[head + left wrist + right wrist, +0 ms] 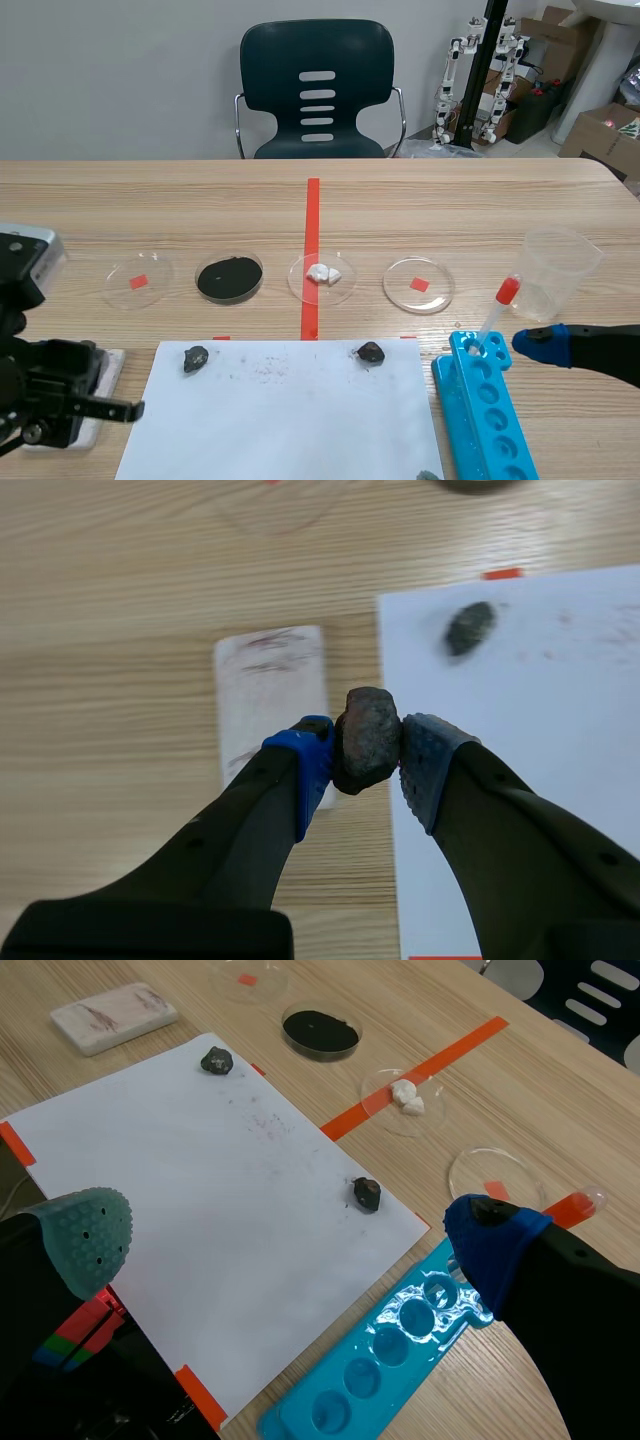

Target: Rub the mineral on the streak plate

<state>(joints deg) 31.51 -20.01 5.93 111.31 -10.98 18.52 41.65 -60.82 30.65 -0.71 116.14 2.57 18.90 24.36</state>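
Our jaws stand wide apart, a grey-green pad (pixel 85 1235) on one side and a blue pad (pixel 495 1245) on the other. Ahead of them on the desk (pixel 60 1080) lies a white sheet (pixel 230 1230) carrying a nearer stone (pixel 366 1193) and a farther stone (pixel 215 1059). Beyond the sheet sits the streak plate (pixel 113 1017), faintly marked. A blue well tray (pixel 400 1360) lies just beside the blue pad.

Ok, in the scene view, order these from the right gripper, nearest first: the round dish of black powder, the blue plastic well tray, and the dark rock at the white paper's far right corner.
1. The blue plastic well tray, at the right, close by.
2. The dark rock, toward the middle.
3. The round dish of black powder, left of middle, farther back.
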